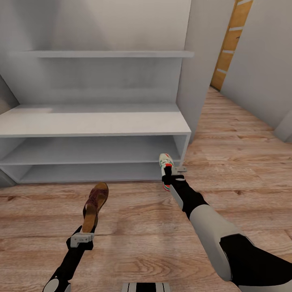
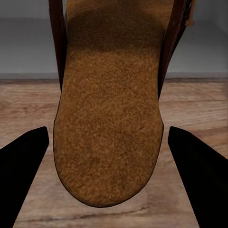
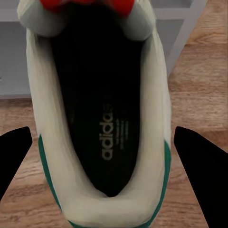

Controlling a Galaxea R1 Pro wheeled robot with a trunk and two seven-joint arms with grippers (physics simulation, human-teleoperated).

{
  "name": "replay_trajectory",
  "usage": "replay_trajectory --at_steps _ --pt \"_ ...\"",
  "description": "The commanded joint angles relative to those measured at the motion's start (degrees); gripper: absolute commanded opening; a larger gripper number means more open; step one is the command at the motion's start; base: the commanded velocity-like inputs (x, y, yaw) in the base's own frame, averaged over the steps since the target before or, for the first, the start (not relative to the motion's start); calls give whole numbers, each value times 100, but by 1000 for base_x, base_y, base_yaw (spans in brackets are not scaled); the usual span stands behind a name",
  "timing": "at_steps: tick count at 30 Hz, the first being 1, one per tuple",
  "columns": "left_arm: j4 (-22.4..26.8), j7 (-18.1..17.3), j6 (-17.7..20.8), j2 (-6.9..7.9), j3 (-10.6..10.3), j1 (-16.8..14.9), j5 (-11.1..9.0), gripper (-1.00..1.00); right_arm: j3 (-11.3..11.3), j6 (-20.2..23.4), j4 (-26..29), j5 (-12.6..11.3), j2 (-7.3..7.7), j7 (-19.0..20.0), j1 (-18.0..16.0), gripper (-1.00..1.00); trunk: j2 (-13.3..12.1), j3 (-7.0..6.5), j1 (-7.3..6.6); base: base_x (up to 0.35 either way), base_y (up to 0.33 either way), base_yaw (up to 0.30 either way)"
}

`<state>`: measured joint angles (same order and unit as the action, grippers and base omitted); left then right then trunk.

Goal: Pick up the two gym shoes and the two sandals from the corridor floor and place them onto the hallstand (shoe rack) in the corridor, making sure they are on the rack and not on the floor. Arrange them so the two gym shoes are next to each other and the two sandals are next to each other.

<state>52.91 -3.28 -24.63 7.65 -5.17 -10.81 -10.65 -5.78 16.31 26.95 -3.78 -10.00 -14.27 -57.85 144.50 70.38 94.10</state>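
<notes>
while both arms reach toward the hallstand [image 1: 97, 121], each carries one piece of footwear above the corridor floor [image 1: 235, 154]: the left gripper [image 1: 82, 239] has a brown sandal [image 1: 95, 205] by its heel end, toe pointing at the rack, and the right gripper [image 1: 167, 176] has a white gym shoe [image 1: 166, 162] with green stripe and red-orange patches, just in front of the rack's right end. in the left wrist view the sandal's tan footbed [image 2: 109, 123] lies between the two dark fingers [image 2: 23, 166], which stand wide to either side with a gap visible, so i cannot tell from that view how firmly they pinch; the right wrist view is much the same, the shoe's dark insole [image 3: 102, 118] sitting between spread fingers [image 3: 202, 161]. the step in hand looks like the carry to the rack. next, each arm likely needs to lift or extend so its item clears the flat top or slides into a shelf compartment, leaving room beside each for its mate.
</notes>
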Motion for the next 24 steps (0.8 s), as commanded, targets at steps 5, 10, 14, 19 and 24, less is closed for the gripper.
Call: replay_trajectory --at_steps 5,10,14,19,24 --pt "2 -79 1 2 -3 1 0 -100 -1 -71 2 6 0 5 11 -100 0 0 0 0 0 0" --pt "5 -269 9 15 2 0 1 -100 -4 -220 1 8 0 57 13 -100 0 0 0 0 0 0" --pt "11 -398 24 34 5 0 1 -100 -56 -276 -4 8 0 128 5 -100 0 0 0 0 0 0" --pt "15 -457 37 45 5 0 1 -100 -153 -282 7 5 0 148 -19 -100 0 0 0 0 0 0" --pt "20 -483 42 45 1 0 1 -100 -199 -207 19 2 0 156 -33 -100 0 0 0 0 0 0"
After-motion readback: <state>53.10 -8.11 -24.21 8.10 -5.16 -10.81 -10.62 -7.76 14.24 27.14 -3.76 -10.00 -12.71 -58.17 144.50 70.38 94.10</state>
